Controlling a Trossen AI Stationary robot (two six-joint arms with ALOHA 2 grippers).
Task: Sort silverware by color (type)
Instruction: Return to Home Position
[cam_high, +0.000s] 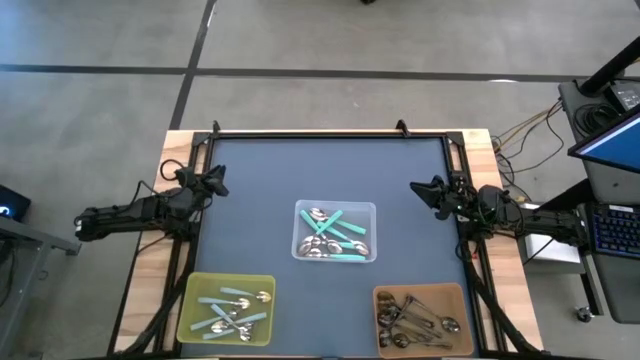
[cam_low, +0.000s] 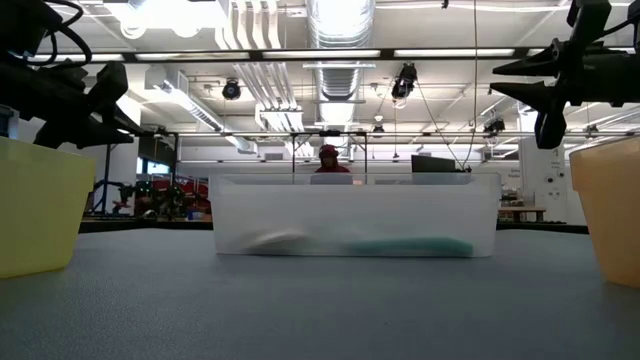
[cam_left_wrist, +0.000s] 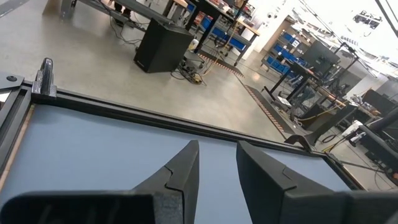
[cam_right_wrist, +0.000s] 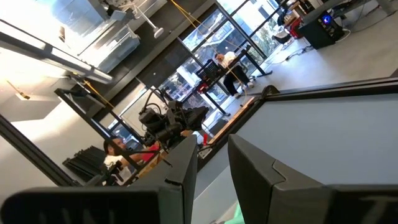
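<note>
Several teal-handled spoons (cam_high: 338, 238) with shiny bowls lie in a clear bin (cam_high: 335, 209) at the table's middle. Pale-blue-handled spoons (cam_high: 230, 310) lie in a yellow bin (cam_high: 195, 290) near the left front corner. Dark metal spoons (cam_high: 415, 315) fill a brown bin (cam_high: 465, 300) at the right front. My left gripper (cam_high: 214, 183) hovers at the table's left edge, mostly closed and empty, its fingers (cam_left_wrist: 186, 168) slightly apart above bare mat. My right gripper (cam_high: 428, 190) hovers at the right edge, mostly closed and empty, raised off the table (cam_low: 545, 95).
The dark mat (cam_high: 330, 170) is framed by a black rail (cam_high: 330, 134) on a wooden table. The far half of the mat is bare. A person in red (cam_low: 329, 160) sits beyond the table, and the left arm (cam_right_wrist: 174, 121) shows in the right wrist view.
</note>
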